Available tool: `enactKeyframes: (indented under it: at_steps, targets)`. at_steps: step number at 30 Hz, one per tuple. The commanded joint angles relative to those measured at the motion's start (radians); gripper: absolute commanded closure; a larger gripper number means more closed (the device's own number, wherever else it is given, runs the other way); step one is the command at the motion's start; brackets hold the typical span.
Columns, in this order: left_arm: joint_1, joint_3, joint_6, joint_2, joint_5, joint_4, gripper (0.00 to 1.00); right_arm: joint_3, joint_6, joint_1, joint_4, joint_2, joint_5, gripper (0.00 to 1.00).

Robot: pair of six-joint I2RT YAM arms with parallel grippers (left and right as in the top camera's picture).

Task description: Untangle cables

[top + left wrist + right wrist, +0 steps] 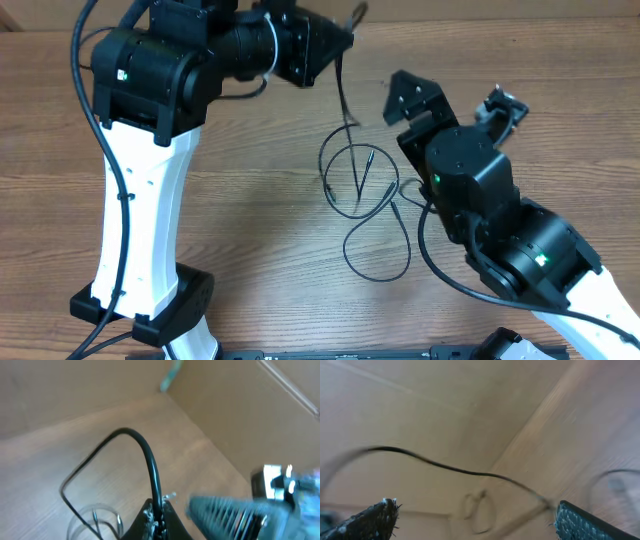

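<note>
Honestly, the step being worked on looks like pulling one cord free of the cables (358, 186). It's probably best done slowly: the pinched cord should be drawn up and away from the pile in a steady line while the loops are being watched, so a knot isn't being tightened by accident. One cord (151, 467) is being held by the left gripper (159, 519), with the jaws pressed shut on it right at the tips. From there it's arcing up and over before dropping toward the table (250, 230). In the overhead view that cord is being hung from the gripper at the top of the scene down to the tangle. The tangle is lying as a couple of overlapping loops on the wood between the two arms, with plug ends crossing in the middle. The right gripper (473, 510) is being held wide open with nothing in it. A thin cord is being seen running across its view beyond the fingertips, apparently touching neither, though the blur makes that hard to confirm. A second grab lower on the pile might be needed so the whole bundle isn't being dragged along.
</note>
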Motion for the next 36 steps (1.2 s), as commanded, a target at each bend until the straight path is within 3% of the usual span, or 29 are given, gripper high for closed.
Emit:
enactKeyframes:
  at_steps: [1, 6, 10, 25, 36]
  targets:
    - [0.011, 0.014, -0.134, -0.064, -0.082, 0.101, 0.96, 0.009, -0.031, 0.0, -0.093, -0.035, 0.125, 0.0]
    - [0.052, 0.027, -0.27, -0.103, -0.127, 0.34, 0.96, 0.007, -0.031, 0.0, -0.308, -0.033, 0.126, 0.0]
    - [0.11, 0.027, -0.31, -0.114, -0.249, 0.402, 0.96, 0.007, -0.031, 0.0, -0.397, -0.033, 0.126, 0.0]
    - [0.299, 0.026, -0.428, -0.113, -0.448, 0.051, 0.96, 0.006, -0.031, 0.0, -0.463, -0.032, 0.126, 0.0]
    - [0.296, 0.026, -0.38, -0.113, -0.199, 0.034, 0.96, 0.006, -0.031, 0.0, -0.469, -0.032, 0.106, 0.0]
